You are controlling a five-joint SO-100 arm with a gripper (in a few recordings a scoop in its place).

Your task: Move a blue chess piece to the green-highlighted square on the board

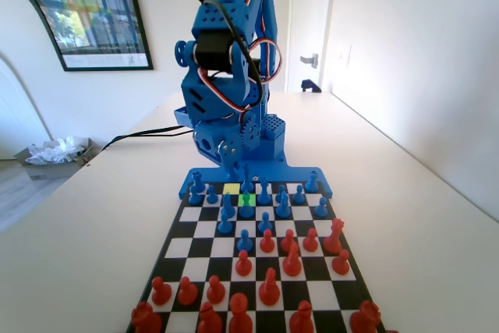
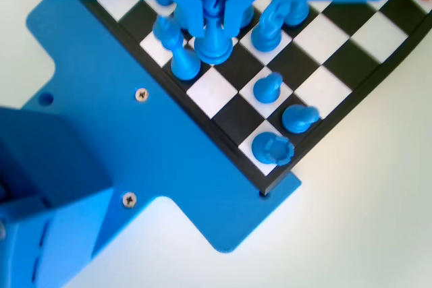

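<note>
In the fixed view we see the gripper low at the far end of the board, near the picture's centre, its tips over the blue chess piece, which stands off the green-highlighted square. In the wrist view, at top centre, the gripper has a jaw on either side of the blue chess piece; we cannot tell whether they press it or stand just clear
</note>
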